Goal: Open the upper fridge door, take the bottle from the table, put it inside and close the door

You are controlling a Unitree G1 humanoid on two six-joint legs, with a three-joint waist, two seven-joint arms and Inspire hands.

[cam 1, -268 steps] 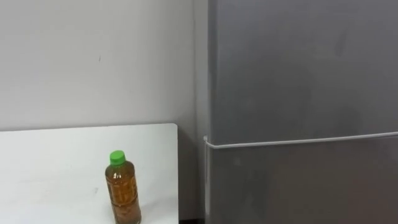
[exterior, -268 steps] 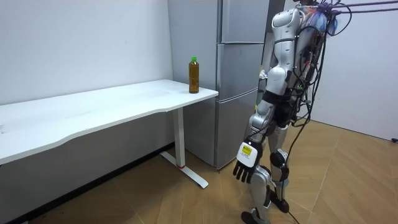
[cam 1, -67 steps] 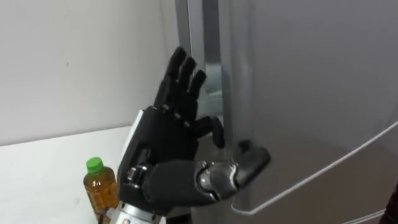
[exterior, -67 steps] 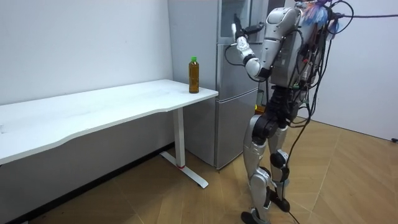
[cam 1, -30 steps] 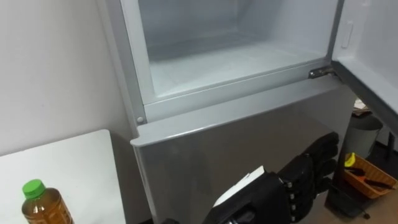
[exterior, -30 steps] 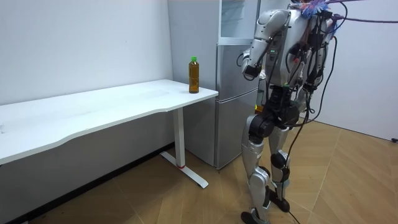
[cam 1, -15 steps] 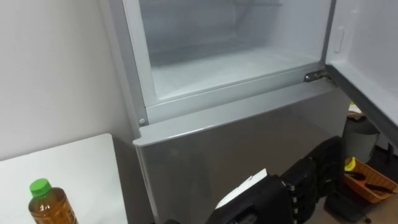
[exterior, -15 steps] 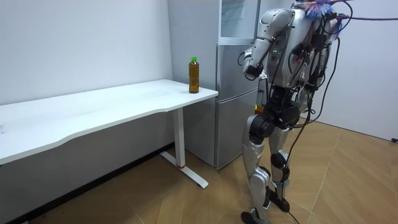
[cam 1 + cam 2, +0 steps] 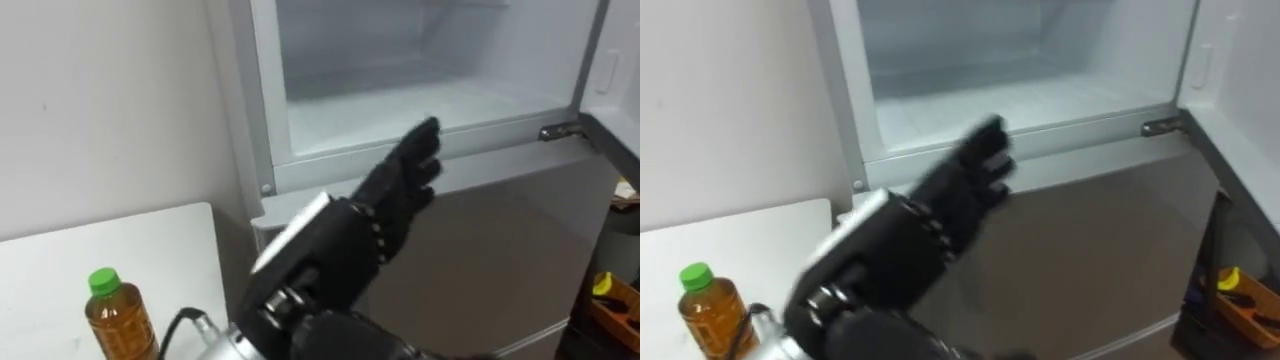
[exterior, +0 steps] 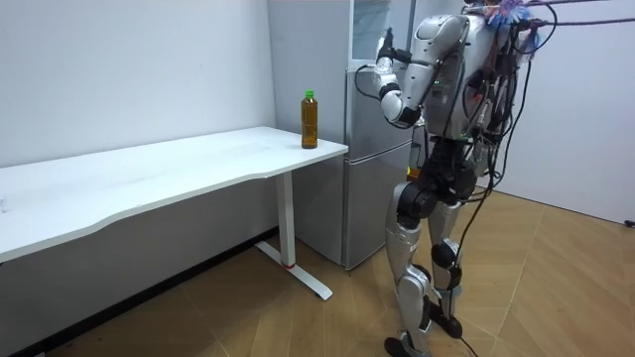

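A humanoid robot stands facing the fridge [image 10: 367, 178] in the room view, its left hand [image 9: 340, 245] raised, fingers straight and holding nothing. The eye views look into the open upper compartment [image 9: 400, 90] just beyond that hand, its white shelf in sight and its door [image 9: 622, 65] standing open on the right. The green-capped bottle [image 9: 118, 320] stands upright on the white table [image 9: 50, 270] to the left, and the room view places it at the table's end nearest the fridge.
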